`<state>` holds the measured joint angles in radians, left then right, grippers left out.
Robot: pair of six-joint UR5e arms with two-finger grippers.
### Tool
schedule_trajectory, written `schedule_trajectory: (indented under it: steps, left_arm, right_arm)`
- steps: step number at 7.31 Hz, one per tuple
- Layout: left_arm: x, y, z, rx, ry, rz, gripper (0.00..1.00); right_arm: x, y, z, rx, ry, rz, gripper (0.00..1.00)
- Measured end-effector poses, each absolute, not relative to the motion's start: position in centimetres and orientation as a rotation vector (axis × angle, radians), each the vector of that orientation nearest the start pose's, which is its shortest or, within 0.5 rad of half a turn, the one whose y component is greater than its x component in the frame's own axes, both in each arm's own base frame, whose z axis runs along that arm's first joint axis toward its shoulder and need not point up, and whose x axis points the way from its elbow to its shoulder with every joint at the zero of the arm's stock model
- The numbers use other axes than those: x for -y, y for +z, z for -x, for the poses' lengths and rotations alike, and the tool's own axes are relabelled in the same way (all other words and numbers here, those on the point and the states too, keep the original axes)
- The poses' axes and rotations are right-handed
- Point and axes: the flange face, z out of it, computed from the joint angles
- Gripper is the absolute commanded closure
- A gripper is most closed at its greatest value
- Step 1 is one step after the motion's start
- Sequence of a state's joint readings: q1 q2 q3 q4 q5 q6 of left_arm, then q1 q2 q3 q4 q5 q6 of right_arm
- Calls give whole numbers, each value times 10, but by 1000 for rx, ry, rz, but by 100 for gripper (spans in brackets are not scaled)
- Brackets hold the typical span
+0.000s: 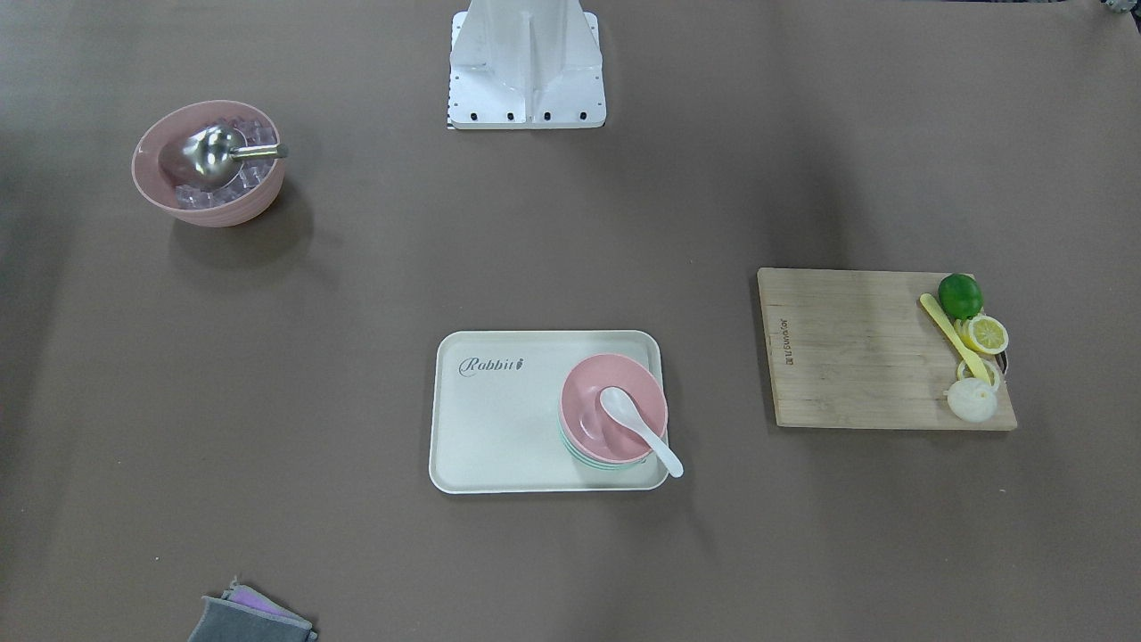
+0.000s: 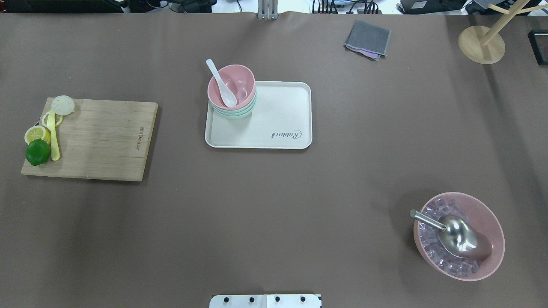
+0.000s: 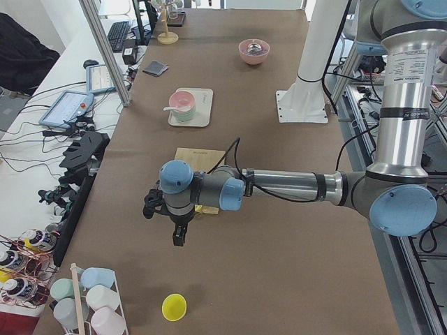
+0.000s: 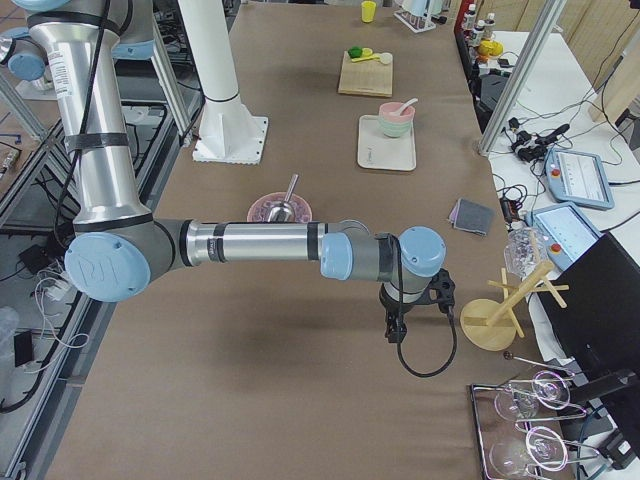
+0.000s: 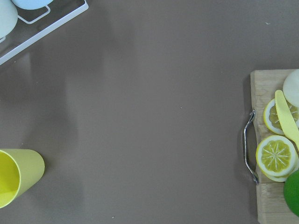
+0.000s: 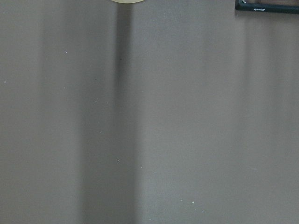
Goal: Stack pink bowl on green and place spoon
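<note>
Exterior left, left fingers hanging over table, gap cannot be told, right fingers out of view, spoon in pink bowl.

pink bowl nested on green bowl, on tray | white spoon: scoop inside, handle overhanging rim

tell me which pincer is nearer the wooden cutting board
Left. The left pincer hangs just past the outer end of the cutting board; the right pincer is far off at the opposite end, by the wooden stand.
</note>
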<state>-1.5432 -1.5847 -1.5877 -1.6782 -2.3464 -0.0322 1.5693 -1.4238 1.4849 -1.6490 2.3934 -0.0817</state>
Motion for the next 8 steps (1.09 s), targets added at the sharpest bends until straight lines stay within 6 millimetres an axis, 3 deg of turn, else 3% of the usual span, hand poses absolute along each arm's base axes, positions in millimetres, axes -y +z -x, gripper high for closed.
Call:
schedule_trajectory:
  steps: [8]
  left_arm:
    - [509,631,49,-781,51,-107,2]
  right_arm:
    - [552,620,-59,822,-78,-32,0]
